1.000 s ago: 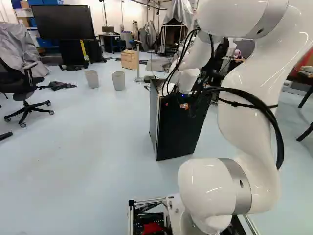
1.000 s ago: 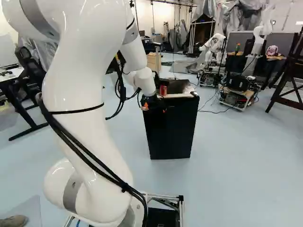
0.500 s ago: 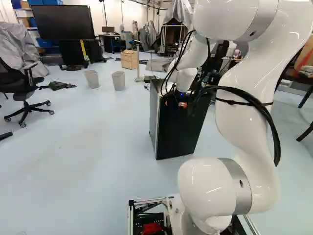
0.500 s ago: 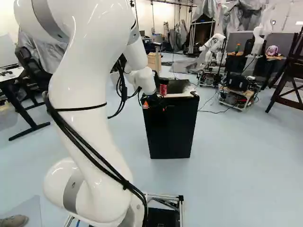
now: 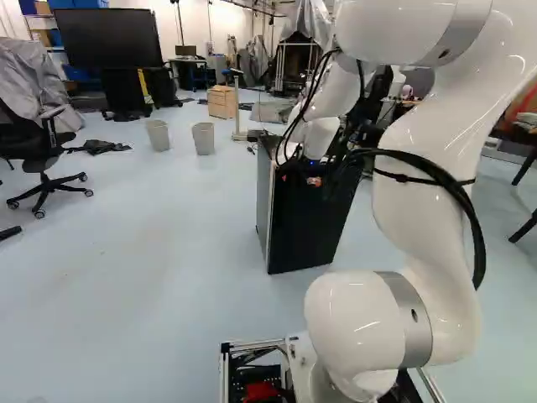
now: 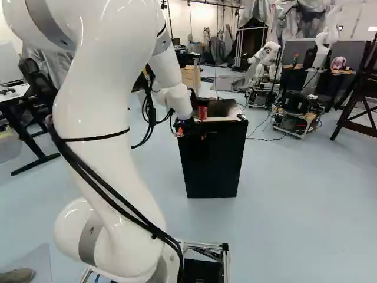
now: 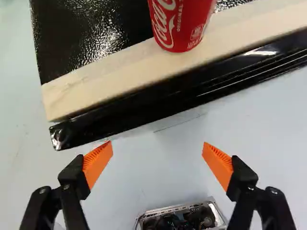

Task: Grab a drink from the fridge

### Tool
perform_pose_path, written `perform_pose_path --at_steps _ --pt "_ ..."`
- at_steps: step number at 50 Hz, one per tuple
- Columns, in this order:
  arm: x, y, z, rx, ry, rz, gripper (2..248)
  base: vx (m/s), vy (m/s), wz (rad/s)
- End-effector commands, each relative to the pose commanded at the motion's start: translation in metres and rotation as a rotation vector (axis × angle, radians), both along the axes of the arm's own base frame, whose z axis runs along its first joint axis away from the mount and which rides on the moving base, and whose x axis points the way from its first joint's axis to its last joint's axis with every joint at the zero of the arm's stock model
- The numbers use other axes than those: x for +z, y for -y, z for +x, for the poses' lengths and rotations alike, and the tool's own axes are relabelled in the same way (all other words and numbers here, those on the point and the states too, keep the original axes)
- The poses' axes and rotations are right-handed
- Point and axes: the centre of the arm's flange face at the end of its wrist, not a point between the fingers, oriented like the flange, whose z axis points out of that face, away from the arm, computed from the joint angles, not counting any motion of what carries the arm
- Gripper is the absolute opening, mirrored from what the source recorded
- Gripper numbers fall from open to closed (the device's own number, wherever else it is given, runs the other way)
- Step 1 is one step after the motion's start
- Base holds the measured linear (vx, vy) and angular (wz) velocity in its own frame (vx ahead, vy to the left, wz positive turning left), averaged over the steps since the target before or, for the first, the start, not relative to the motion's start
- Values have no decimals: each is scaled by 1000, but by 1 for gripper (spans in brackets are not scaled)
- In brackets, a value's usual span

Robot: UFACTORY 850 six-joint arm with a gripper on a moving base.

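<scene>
Gripper [image 7: 157,152] spread wide, nothing between its orange pads [image 7: 218,165], at the front of the black mini fridge [image 6: 212,165]. Red soda can [image 7: 180,24] upright on the fridge's top, by its front rim, beyond the black door edge [image 7: 192,91]. Key relation: door edge just ahead of the fingertips, running aslant to the line between them; can farther ahead, across that edge. Door looks closed. If drink wanted is inside, door comes first, probably needing one finger hooked behind its edge; a push could simply slide along it.
</scene>
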Motion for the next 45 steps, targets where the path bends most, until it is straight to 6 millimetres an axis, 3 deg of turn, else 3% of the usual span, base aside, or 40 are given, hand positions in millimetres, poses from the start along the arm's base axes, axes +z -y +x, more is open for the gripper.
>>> perform_pose_path --at_steps 21,45 --pt "2 -5 -37 -2 15 -7 247 0 0 0" --pt "14 -7 -69 -19 220 -63 247 0 0 0"
